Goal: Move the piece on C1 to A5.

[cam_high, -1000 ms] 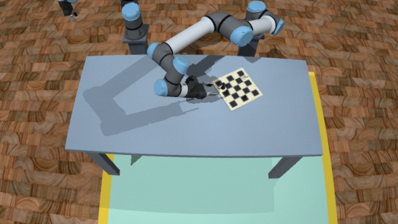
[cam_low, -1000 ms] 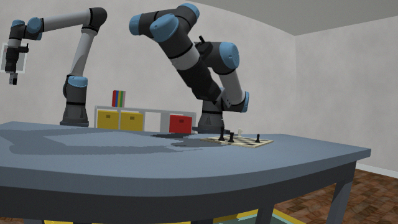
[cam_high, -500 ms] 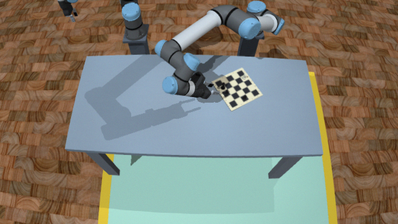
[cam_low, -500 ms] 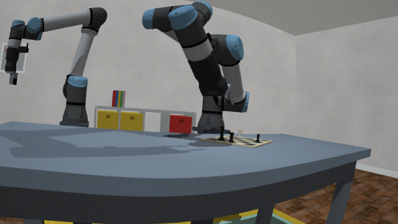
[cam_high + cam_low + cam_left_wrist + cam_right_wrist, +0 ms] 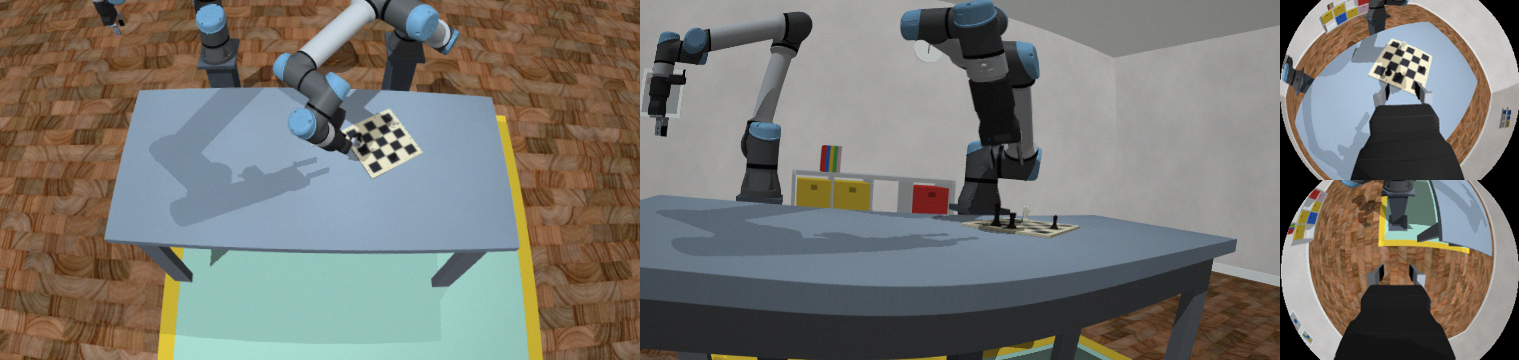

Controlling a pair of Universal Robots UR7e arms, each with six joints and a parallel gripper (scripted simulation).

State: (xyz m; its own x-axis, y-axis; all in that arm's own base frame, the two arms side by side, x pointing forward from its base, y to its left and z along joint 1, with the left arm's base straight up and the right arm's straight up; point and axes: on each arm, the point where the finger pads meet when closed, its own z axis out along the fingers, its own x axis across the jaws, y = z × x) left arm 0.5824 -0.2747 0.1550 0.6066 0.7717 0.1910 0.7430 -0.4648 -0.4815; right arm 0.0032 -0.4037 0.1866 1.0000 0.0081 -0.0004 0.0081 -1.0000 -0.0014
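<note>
Likely item, C1: a shorter dark chess piece [image 5: 1012,221] [image 5: 1398,75], upright, midway along the board edge nearest the left gripper [image 5: 357,145] [image 5: 1009,165] [image 5: 1402,87]. You cannot read the edge lettering here; a dark pawn [image 5: 1055,222] [image 5: 1423,69] also stands midway along an edge, so confirm the square first.

Handling, by judgement: light, rigid, perhaps slick, easily tipped. Take it by the upper body, pads level on both sides, and lift straight up.

Neighbour: one taller dark piece [image 5: 996,216] [image 5: 1388,72], just beside it, the chief obstacle. A wide finger could knock it; set the spread across the free side.

Also on the chessboard [image 5: 383,160] [image 5: 1050,235] [image 5: 1371,73]: one white piece [image 5: 393,124] [image 5: 1025,214] [image 5: 1403,45], towards the far edge. The board lies askew on the right, far part of the blue-grey table [image 5: 250,210] [image 5: 940,270] [image 5: 1340,96].

Tools: left gripper, fully open, nothing held, above the board's left side. Right gripper [image 5: 119,27] [image 5: 661,131] [image 5: 1396,268], fully open, nothing held, off the table at far left, well out of your way.
</note>
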